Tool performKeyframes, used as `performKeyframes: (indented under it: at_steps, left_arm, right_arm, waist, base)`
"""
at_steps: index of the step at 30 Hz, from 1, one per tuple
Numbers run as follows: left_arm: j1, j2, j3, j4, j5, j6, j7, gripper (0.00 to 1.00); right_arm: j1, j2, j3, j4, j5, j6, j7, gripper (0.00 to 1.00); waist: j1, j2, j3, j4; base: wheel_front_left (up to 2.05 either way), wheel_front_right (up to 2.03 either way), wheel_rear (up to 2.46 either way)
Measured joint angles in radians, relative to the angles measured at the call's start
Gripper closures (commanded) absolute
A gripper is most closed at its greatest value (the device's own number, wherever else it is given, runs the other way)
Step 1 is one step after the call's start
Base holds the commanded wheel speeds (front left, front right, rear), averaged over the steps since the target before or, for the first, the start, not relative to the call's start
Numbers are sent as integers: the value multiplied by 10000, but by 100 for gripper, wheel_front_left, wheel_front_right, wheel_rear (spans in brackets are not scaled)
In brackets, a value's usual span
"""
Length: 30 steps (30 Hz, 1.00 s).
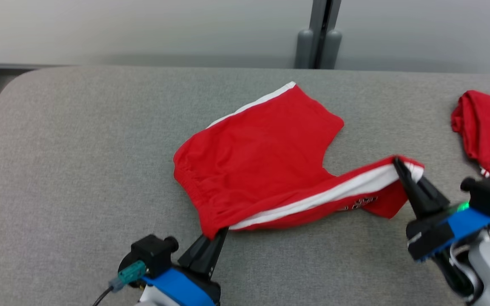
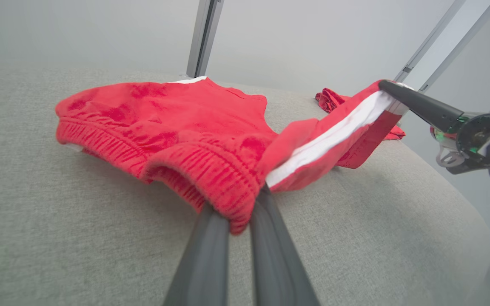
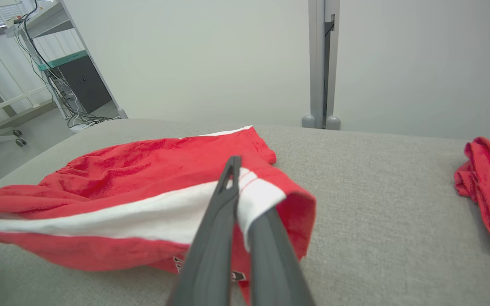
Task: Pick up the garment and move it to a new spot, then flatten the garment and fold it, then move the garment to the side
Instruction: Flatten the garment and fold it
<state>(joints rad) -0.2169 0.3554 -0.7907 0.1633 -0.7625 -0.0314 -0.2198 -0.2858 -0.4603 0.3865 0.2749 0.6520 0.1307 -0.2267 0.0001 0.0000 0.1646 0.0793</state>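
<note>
We see the garment [image 1: 262,157], a pair of red shorts, lying mid-way across the grey padded surface [image 1: 79,170], slightly right of centre in the head view. Most of it lies on the pad, not fully flat.

The left gripper [image 1: 219,236] is clamped on the near corner of the elastic waistband [image 2: 211,170]. In the left wrist view, red ribbing is bunched between both fingers.

The right gripper [image 1: 400,168] is pinched on the hem of the near leg, right on the white side stripe [image 1: 313,199]. In its own wrist view the white cloth drapes over one finger and the other lies on top. That leg end is raised off the pad, and the near edge runs between the two grippers with the stripe facing up. A second white stripe runs along the far leg edge.

Writing: we see dark lettering [image 1: 357,205] on the red panel just below the stripe, close to the held hem. It is folded under and partly hidden. The right wrist view shows a few more dark and white marks on that panel between the fingers. We can't read any of it, and we can't make out a brand or tag.

A second red garment [image 1: 487,131] sits folded at the right edge of the pad, well apart from the shorts. A grey post [image 1: 321,34] stands behind the pad's far edge.
</note>
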Motion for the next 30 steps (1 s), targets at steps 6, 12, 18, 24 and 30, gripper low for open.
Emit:
performKeyframes:
  at_steps: [6,12,18,24,30]
  left_arm:
    - [-957,-224,77,117,58,-274,58,100]
    - [-1985,-489,263,343,21,-502,69,100]
    - [-2959,-844,393,1018,-305,-746,82,100]
    - [-3845,-1141,541,1864,-677,-859,61,100]
    - [-4468,-1296,416,2669,-917,-928,-6,100]
  right_arm:
    - [-2225,-165,711,1072,0,0,232,100]
    - [-4310,-92,1603,2523,178,0,380,100]
    - [-6179,84,2286,4019,466,0,336,100]
    - [-7690,474,2924,5340,729,0,238,100]
    - [-8687,872,3421,6581,1016,0,125,100]
  waist:
    - [1,0,583,391]
    - [1,0,1246,785]
    - [2,0,1985,1175]
    - [2,0,2660,1511]
    - [2,0,3076,1775]
  base:
    - [0,0,0]
    - [0,0,0]
    - [0,0,0]
    - [0,0,0]
    - [0,0,0]
